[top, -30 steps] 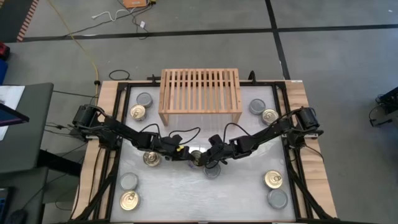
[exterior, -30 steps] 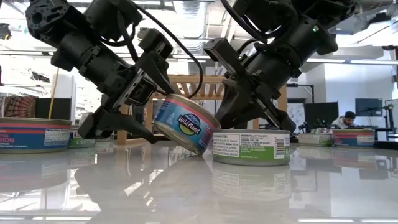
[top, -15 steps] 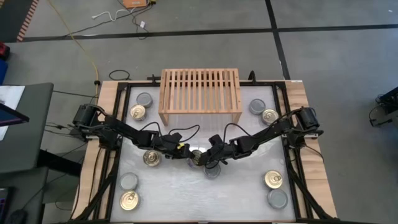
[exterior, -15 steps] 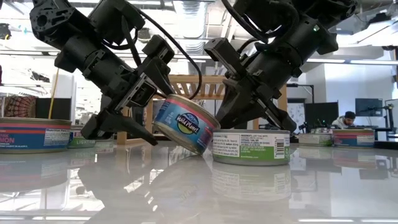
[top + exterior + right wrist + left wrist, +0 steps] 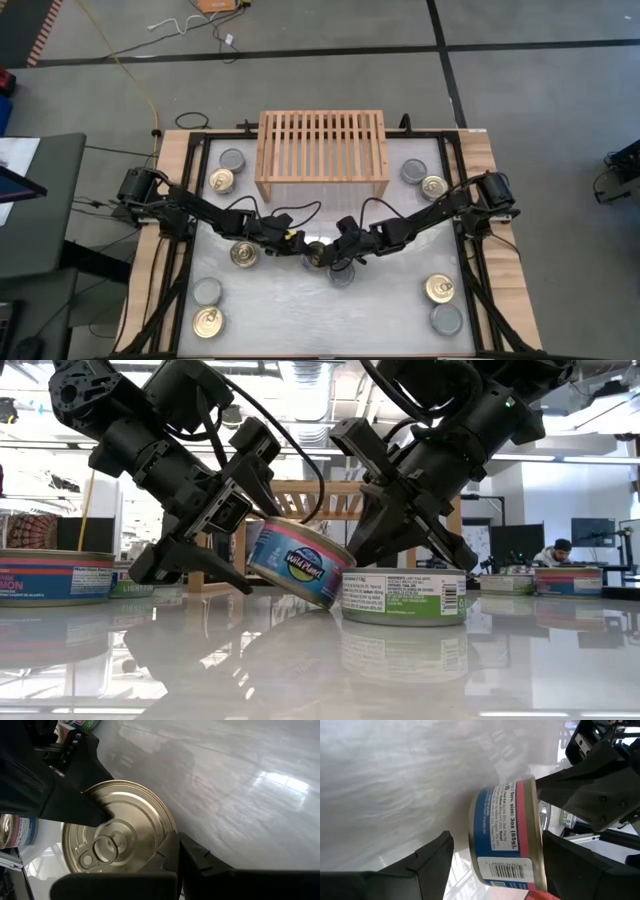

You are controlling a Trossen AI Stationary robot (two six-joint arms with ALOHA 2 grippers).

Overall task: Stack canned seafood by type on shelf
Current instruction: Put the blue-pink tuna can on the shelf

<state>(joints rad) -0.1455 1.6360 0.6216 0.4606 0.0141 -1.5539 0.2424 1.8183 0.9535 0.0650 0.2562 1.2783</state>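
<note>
A tin with a gold pull-ring top and blue-and-pink label point(image 5: 300, 563) stands tilted at the table's middle. Its lower edge is beside a green-labelled tin point(image 5: 403, 596), and its other side is raised. My left gripper point(image 5: 496, 837) is open, with one finger over the tin's top and one below its bottom. My right gripper point(image 5: 175, 845) is shut, its tips at the tin's top rim. The light-wood shelf point(image 5: 322, 147) stands at the far edge with nothing on its slats. My left gripper has one finger point(image 5: 80, 805) lying across the tilted tin's gold top point(image 5: 125, 820), coming slanting down from the table's left. Its other finger point(image 5: 427, 862) stands below the tin's bottom, and a strip of table shows between them. My right gripper's shut fingertips point(image 5: 172, 851) meet the gold top's rim point(image 5: 169, 827) on the side toward the green-labelled tin. They come slanting down from the table's right. Whether they press on the rim or only touch it, I cannot tell.
Other tins stand around the table: two at the far left point(image 5: 225, 172), two at the far right point(image 5: 423, 178), one beside the left arm point(image 5: 243, 254), two at the near left point(image 5: 206, 308) and two at the near right point(image 5: 442, 303). The near middle is bare.
The tilted tin has tipped slightly flatter, its raised side sinking a little. Both grippers have stayed about where they were.
</note>
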